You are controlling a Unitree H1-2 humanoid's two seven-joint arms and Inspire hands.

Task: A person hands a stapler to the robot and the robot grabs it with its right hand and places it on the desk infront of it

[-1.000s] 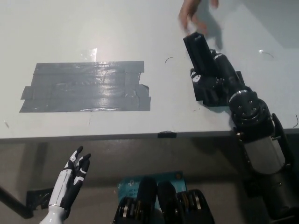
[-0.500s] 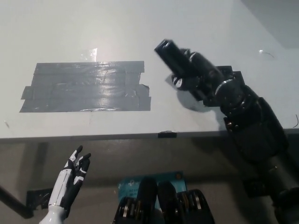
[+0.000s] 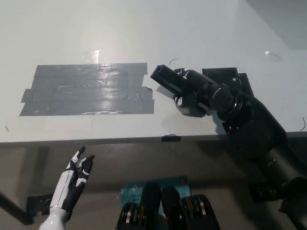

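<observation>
The right hand (image 3: 192,93) is gripping the stapler (image 3: 168,79) just right of the tape patch (image 3: 88,89). It should be lowering it flat before letting go. The left hand (image 3: 74,179) is hanging open below the desk (image 3: 144,28).

On the desk (image 3: 201,28), the patch of tape (image 3: 88,89) is the landmark. Just right of it lies the stapler (image 3: 169,79), with the right hand (image 3: 194,93) around it. The left hand (image 3: 76,177) hangs nearer than the tape, below the desk's front edge.
</observation>
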